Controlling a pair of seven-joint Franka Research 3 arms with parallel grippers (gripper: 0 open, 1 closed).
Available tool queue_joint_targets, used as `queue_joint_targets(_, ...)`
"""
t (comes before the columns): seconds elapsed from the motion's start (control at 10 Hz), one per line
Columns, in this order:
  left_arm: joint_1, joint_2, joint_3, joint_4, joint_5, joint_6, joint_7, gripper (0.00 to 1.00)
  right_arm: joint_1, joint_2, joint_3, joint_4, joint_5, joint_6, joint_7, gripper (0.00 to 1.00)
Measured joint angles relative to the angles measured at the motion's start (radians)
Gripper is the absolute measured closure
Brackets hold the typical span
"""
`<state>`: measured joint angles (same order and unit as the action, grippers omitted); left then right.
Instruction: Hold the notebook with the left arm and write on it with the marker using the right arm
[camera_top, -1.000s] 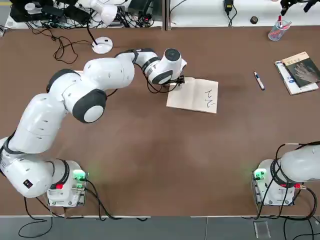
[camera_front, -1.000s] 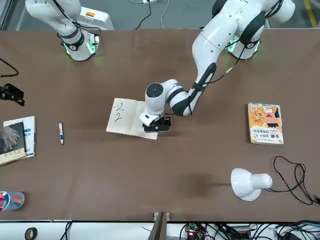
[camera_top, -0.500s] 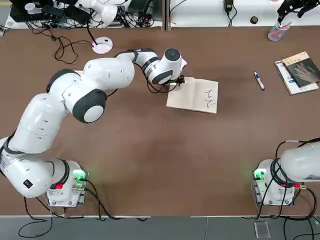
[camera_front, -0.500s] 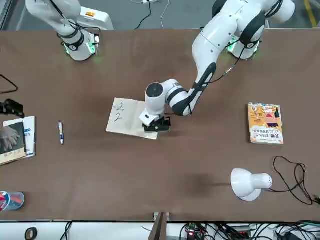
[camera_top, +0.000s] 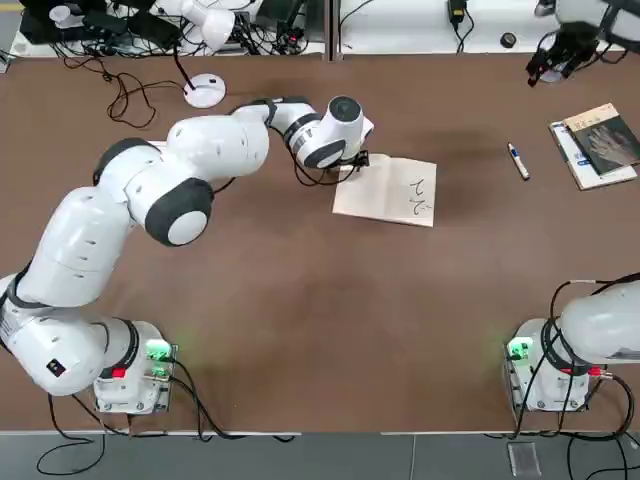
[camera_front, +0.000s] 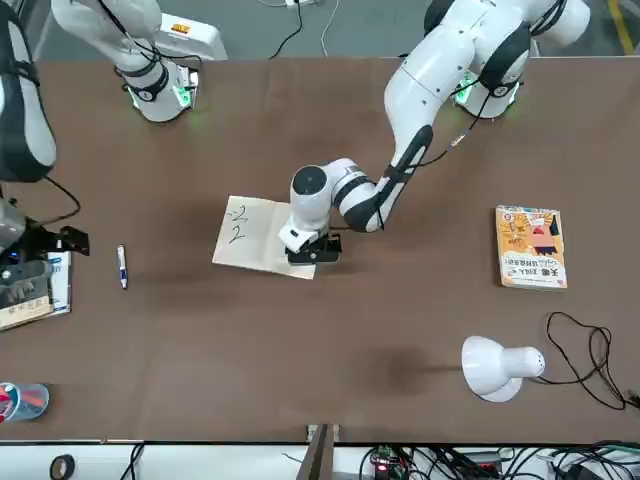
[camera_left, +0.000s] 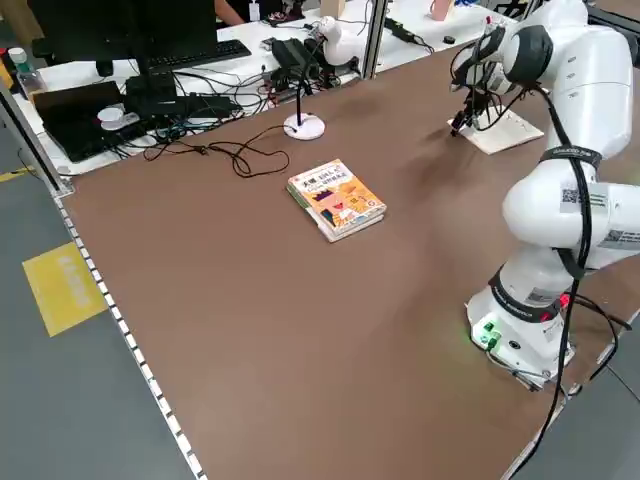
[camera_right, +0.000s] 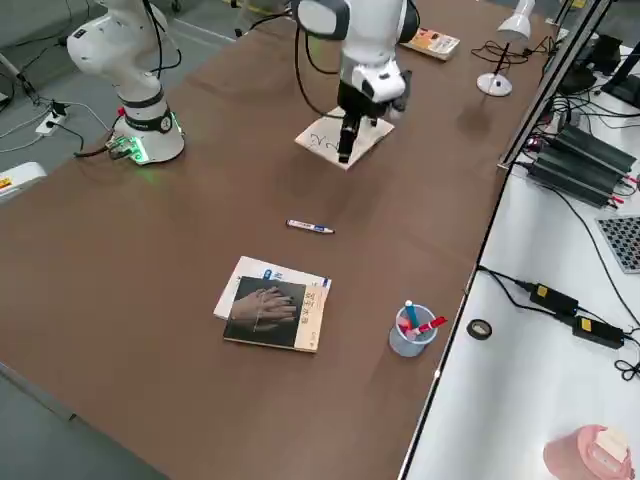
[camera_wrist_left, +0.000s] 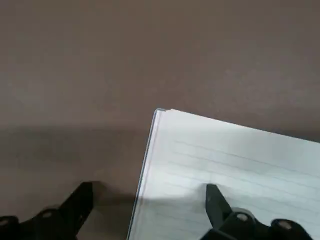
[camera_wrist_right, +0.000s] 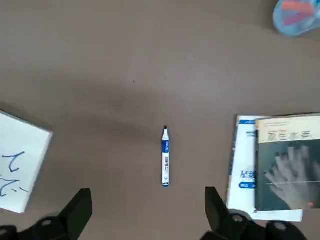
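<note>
The cream notebook (camera_top: 388, 191) lies open mid-table with dark squiggles on its page. My left gripper (camera_top: 356, 160) is down at its far left corner. In the left wrist view the left gripper (camera_wrist_left: 147, 202) is open and straddles the page edge: one finger (camera_wrist_left: 216, 200) is over the paper, the other over bare table. The marker (camera_top: 518, 160), white with a blue cap, lies alone on the table to the right. My right gripper (camera_wrist_right: 147, 210) hangs high above it, open and holding nothing, with the marker (camera_wrist_right: 165, 156) ahead of its fingers.
A hand-cover book (camera_top: 598, 143) on a white booklet lies right of the marker, with a pen cup (camera_right: 411, 334) beyond it. The orange book (camera_front: 531, 246) and a desk lamp (camera_front: 495, 368) are on the left arm's side. Cables run along the far edge.
My right gripper has swung in from the far right edge toward the marker. The left arm and the notebook have not moved.
</note>
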<state>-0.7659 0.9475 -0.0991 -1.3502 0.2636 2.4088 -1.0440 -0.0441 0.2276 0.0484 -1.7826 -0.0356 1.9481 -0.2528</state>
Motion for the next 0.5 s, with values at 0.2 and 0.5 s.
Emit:
queue_joint_targets(0.2,0.000,0.000,0.000,0.000,0.000,0.000,0.000,0.00,-0.002,0.001,0.000,-0.079,0.032,0.036,-0.007,0.00)
queue_joint_targets(0.5,0.000,0.000,0.001,0.001,0.000,0.000,0.000,0.00,-0.004,-0.002,0.001,-0.211,0.054,0.146,-0.047,0.00)
